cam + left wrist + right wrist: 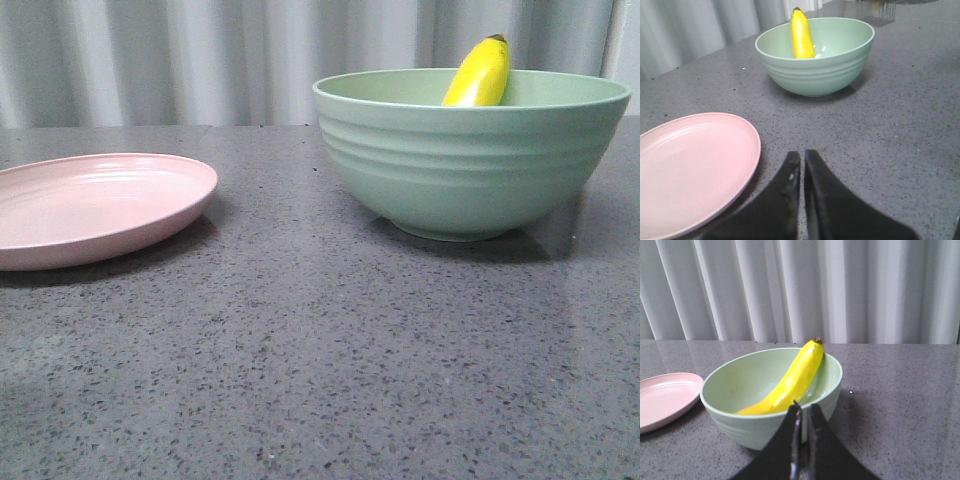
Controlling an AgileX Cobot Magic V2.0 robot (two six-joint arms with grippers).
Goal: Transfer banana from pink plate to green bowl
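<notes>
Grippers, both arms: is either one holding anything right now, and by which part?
Nothing is held. The left gripper and right gripper are shut and empty. The glossy yellow banana leans inside the ridged mint-green bowl, untouched.

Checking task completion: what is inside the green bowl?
Only the banana lies in the green bowl, dark tip leaning over the rim. The near wall hides part of the floor.

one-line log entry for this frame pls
banana: in green bowl, tip above rim | pink plate: nothing on it | left hand: shut, holds nothing | right hand: shut, holds nothing
</notes>
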